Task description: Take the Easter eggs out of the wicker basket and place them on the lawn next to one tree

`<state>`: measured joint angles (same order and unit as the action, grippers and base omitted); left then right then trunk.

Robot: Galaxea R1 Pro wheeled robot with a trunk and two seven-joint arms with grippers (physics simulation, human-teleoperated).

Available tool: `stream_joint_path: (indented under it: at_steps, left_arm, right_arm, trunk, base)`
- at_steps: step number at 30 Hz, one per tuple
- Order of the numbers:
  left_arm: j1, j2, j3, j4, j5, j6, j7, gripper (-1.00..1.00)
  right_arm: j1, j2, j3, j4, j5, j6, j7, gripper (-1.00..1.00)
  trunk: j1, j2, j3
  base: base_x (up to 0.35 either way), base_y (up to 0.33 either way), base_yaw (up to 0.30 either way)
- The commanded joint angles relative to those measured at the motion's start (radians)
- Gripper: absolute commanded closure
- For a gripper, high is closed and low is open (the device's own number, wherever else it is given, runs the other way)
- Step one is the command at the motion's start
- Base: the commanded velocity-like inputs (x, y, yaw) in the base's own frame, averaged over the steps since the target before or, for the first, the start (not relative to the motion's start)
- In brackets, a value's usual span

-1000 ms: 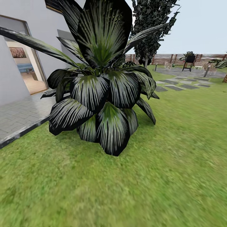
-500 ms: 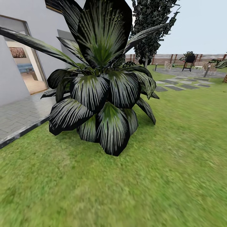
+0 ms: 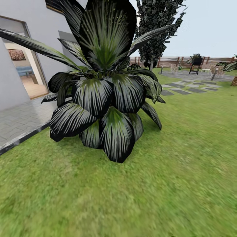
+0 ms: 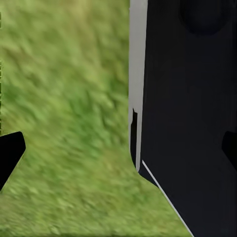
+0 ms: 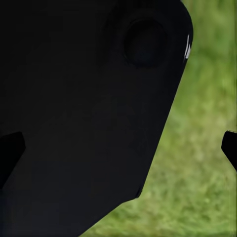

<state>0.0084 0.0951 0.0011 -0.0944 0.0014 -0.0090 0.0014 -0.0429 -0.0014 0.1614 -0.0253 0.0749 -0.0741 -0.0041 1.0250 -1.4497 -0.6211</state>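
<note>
The three Easter eggs and the wicker basket are out of view. Green lawn [image 3: 184, 158] spreads across the head view, and the garden's brown slatted fence [image 3: 174, 61] closes the far side. My left gripper [image 4: 118, 150] hangs open over grass [image 4: 64, 98], its dark fingertips [image 4: 11, 153] wide apart, beside a black panel of my own body [image 4: 192, 123]. My right gripper [image 5: 118, 148] is open too, with nothing between its fingertips [image 5: 230, 145]; behind it are my black body [image 5: 84, 108] and grass [image 5: 202, 163].
A big plant with broad dark white-streaked leaves [image 3: 105, 92] stands close ahead on the lawn. At the left are a house wall with an open doorway [image 3: 28, 72] and grey paving [image 3: 19, 118]. A dark conifer [image 3: 158, 29], stepping stones [image 3: 194, 87] and a grey patio [image 3: 197, 75] lie farther off.
The whole head view has shifted slightly left and up in the last half second, so the camera has moved a little. Nothing in the garden has moved.
</note>
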Motion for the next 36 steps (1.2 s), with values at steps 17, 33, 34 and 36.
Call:
stream_joint_path:
  at_steps: [17, 33, 34, 36]
  left_arm:
    - [-0.001, -0.036, 0.003, -0.032, 0.002, -0.003, -0.004, -1.00]
    - [-0.001, -0.037, 0.002, -0.031, 0.002, -0.003, -0.007, -1.00]
    - [-0.001, -0.037, 0.002, -0.031, 0.002, -0.003, -0.007, -1.00]
    - [-0.001, -0.037, 0.002, -0.031, 0.002, -0.003, -0.007, -1.00]
  right_arm:
    - [-0.001, 0.000, -0.003, 0.002, 0.003, -0.003, 0.000, -1.00]
    - [0.000, 0.000, -0.003, 0.002, 0.003, -0.003, 0.000, -1.00]
    - [-0.001, 0.000, -0.003, 0.002, 0.003, -0.002, 0.000, -1.00]
    - [-0.001, -0.001, -0.004, 0.002, 0.002, -0.001, -0.001, -1.00]
  trunk:
    - [0.000, 0.000, -0.001]
    - [0.000, 0.000, -0.001]
    - [0.000, 0.000, -0.001]
    - [0.000, 0.000, -0.002]
  base:
    - [0.000, 0.000, -0.294]
    - [0.000, 0.000, -0.298]
    - [0.000, 0.000, -0.295]
    - [0.000, 0.000, -0.291]
